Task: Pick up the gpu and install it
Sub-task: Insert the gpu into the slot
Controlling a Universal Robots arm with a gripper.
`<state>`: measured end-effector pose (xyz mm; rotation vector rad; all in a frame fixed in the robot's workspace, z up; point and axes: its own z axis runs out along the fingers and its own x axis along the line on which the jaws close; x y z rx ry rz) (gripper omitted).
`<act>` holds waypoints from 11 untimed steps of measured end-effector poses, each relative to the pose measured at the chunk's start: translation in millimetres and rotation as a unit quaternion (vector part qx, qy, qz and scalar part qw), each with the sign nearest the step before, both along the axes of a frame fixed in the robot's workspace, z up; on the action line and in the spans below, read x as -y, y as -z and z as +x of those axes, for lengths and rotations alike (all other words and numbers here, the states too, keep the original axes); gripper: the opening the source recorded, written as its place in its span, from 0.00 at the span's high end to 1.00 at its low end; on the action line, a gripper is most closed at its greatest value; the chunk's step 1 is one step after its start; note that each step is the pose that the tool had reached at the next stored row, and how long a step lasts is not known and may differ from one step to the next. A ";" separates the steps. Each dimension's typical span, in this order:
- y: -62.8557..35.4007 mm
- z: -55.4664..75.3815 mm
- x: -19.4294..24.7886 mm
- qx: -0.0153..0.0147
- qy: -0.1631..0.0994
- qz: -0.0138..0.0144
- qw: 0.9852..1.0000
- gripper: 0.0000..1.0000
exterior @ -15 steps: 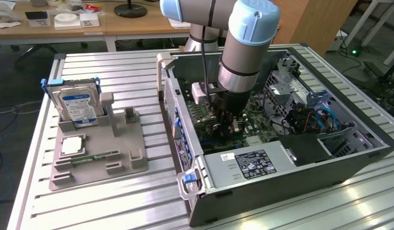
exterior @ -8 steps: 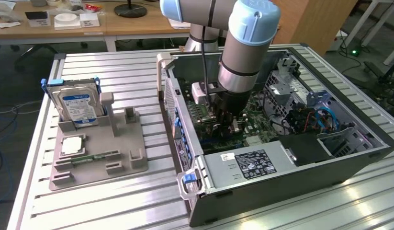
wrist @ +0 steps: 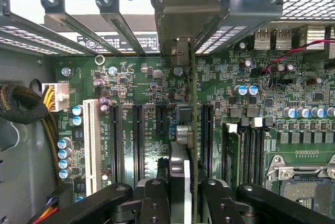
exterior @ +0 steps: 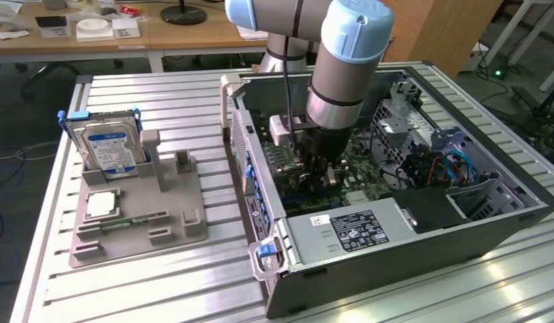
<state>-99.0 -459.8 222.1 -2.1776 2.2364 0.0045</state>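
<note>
On the near part of the counter sits one grey tray with one memory stick and, standing at its far end, one silver hard drive with a blue label (print too small to read). At the exterior view's right lies one open computer case; its power supply carries a black sticker. Inside, the claw is closed on the gpu, a thin card seen edge-on with its metal bracket at the rear slots, upright over the motherboard.
</note>
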 end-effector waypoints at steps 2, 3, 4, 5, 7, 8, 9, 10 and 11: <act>0.0 0.1 -0.1 0.000 0.000 0.000 1.000 0.72; 0.0 0.1 -0.1 0.000 0.000 0.000 1.000 0.72; 0.0 0.2 -0.1 0.000 0.000 0.000 1.000 0.72; 0.0 0.2 -0.1 0.000 0.000 0.000 1.000 0.72; 0.0 0.2 -0.1 0.000 0.000 0.000 1.000 0.72; -0.5 0.3 -0.1 0.000 0.000 0.000 1.000 0.72; -1.1 0.2 -0.1 0.000 0.000 0.000 1.000 0.72; -1.6 0.3 -0.1 0.000 0.000 0.000 1.000 0.72; -2.2 0.3 -0.1 0.000 0.000 0.000 1.000 0.72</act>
